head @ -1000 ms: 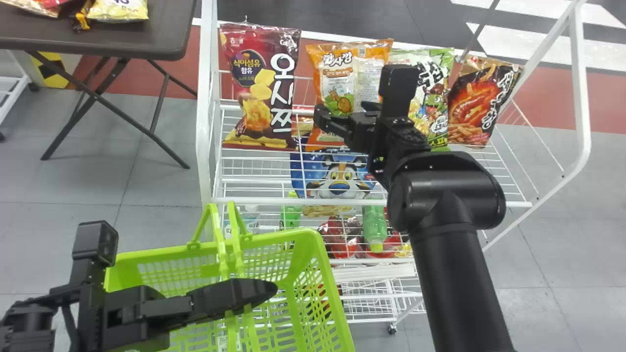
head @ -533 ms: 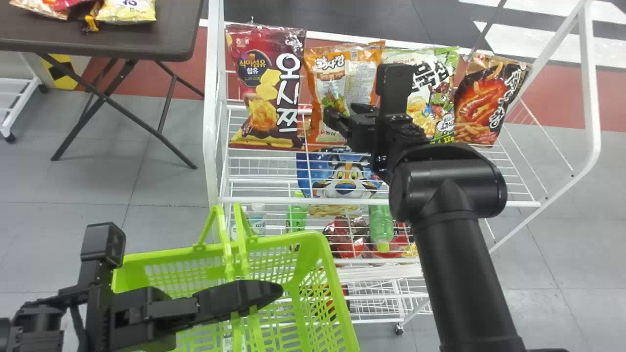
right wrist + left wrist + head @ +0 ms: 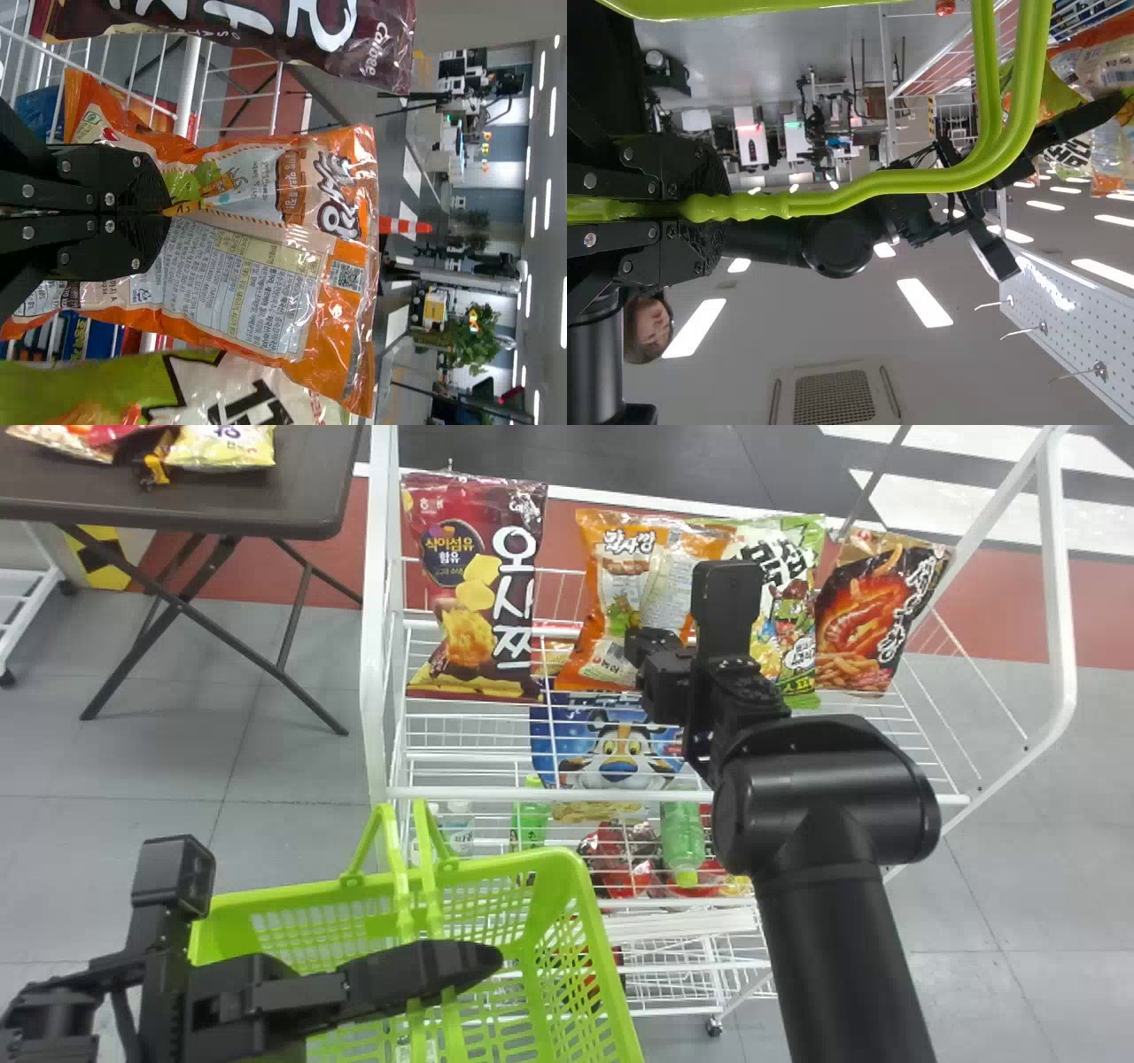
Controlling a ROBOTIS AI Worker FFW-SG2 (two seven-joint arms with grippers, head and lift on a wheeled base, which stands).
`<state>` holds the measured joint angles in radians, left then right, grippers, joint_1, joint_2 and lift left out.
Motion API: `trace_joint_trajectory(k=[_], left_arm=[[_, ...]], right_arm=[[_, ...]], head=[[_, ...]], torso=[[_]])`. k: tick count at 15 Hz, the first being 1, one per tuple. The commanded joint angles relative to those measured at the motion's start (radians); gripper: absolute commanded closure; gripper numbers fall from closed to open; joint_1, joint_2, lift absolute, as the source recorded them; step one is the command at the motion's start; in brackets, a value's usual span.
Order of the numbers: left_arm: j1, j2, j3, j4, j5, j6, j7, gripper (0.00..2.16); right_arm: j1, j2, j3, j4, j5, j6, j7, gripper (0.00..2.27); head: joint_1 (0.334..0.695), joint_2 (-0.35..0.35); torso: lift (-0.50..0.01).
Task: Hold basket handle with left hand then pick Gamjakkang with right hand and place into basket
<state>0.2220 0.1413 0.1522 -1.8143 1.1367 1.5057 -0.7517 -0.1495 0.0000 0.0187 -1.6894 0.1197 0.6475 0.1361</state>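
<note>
On the left, the left gripper [image 3: 474, 959] has its fingers clenched round the green basket handle [image 3: 400, 886], over the basket [image 3: 567, 864]. Next, on the white rack [image 3: 376, 646], stands a dark red bag [image 3: 465, 593]. Right of it, the orange Gamjakkang [image 3: 611, 576] is pinched in its lower middle by the right gripper's [image 3: 640, 646] closed fingers, its sides bulging out around them. A green bag [image 3: 788, 593] and a black bag [image 3: 864, 620] follow.
</note>
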Motion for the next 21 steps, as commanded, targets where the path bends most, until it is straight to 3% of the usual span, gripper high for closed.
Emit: trace_joint_trajectory(k=[1,6,10,16,21], left_arm=[[0.002,0.001,0.001,0.0,0.002,0.0,0.0,2.15],[0.0,0.0,0.0,0.001,0.0,0.0,0.002,2.15],[0.0,-0.002,0.001,0.001,0.0,0.0,0.003,2.15],[-0.004,-0.005,0.0,0.004,0.0,0.0,0.003,2.15],[-0.004,-0.008,0.0,0.006,0.0,0.0,0.002,2.15]], right_arm=[[0.06,0.001,-0.005,-0.116,0.005,0.073,0.0,2.25],[0.177,0.001,0.012,-0.417,-0.012,0.257,0.002,2.25],[0.24,0.001,0.044,-0.645,-0.022,0.601,0.003,2.25],[0.335,-0.015,0.098,-0.845,-0.098,0.925,0.02,2.25],[0.37,-0.031,0.211,-0.921,-0.126,0.925,0.033,2.25]], head=[[0.695,-0.217],[0.695,-0.236],[0.695,-0.239],[0.695,-0.224],[0.695,-0.166]], torso=[[-0.017],[-0.017],[-0.017],[-0.017],[-0.017]])
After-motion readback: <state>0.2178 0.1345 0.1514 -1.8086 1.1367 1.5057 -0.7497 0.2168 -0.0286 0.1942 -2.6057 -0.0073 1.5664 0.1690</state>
